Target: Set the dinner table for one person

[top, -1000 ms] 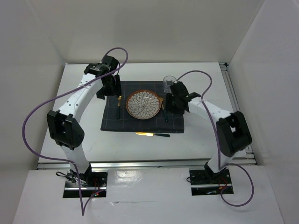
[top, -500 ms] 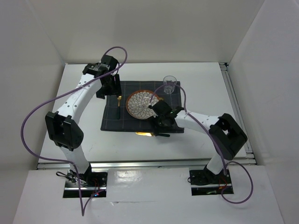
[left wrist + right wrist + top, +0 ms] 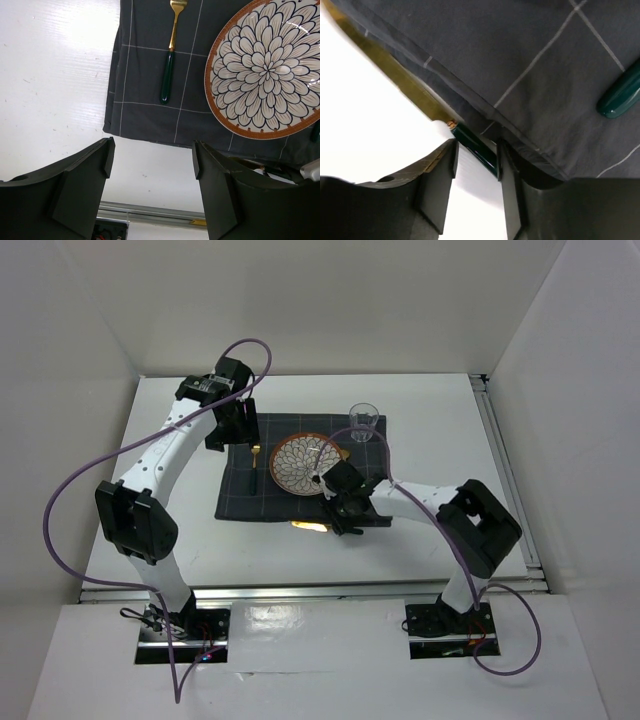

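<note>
Fingers (image 3: 437, 190) of the right gripper (image 3: 476, 145) stand narrowly apart astride the knife handle (image 3: 470, 142); whether the pads already press it cannot be told. The left gripper (image 3: 152, 152) is spread wide, holding nothing, above the placemat's left side.

- Dinner table (image 3: 160, 460): lies beneath both arms, long axis left to right.
- Placemat (image 3: 240, 495): mid-table, carrying the plate (image 3: 306, 464), with the fork (image 3: 169, 70) on the plate's left.
- Knife (image 3: 400, 82): on bare table, just near of the placemat's near edge. Long axis left to right, gold blade pointing left.

Recommended: centre the handle between the pads, close squarely across it, and lift level before carrying it to the plate's right.
</note>
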Controlling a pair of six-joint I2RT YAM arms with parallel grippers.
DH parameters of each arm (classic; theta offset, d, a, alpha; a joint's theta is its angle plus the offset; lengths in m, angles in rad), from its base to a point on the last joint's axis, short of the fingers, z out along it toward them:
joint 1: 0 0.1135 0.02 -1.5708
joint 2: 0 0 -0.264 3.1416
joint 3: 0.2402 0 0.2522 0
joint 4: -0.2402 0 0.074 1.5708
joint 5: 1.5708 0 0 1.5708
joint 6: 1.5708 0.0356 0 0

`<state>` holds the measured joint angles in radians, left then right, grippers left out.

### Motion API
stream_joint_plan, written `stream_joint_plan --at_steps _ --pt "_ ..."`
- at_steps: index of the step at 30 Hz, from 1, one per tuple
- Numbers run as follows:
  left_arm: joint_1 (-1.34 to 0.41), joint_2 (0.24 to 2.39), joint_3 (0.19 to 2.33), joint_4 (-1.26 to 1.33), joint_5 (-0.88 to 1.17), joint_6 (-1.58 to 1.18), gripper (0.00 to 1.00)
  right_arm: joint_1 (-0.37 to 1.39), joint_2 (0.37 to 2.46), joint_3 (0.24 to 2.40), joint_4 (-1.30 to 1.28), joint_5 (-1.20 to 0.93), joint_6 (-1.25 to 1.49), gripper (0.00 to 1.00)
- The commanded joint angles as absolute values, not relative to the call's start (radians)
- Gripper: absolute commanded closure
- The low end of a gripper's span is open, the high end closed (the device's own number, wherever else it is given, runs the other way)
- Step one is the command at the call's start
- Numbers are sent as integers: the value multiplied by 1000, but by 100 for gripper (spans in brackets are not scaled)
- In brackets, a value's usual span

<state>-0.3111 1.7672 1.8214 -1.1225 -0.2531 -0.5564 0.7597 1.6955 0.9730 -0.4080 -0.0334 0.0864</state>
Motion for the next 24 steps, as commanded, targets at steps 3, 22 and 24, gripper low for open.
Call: stream_joint_plan --at_steps 3,22,24 --pt "-310 1724 1832 -1124 -259 -572 20 837 1684 942 -413 -86 72 63" --pt "-319 1724 1842 -1134 -259 -572 20 946 1646 1060 -658 -64 20 100" --pt "-319 1724 1842 -1134 -259 -572 20 946 1615 1086 -684 -64 34 100"
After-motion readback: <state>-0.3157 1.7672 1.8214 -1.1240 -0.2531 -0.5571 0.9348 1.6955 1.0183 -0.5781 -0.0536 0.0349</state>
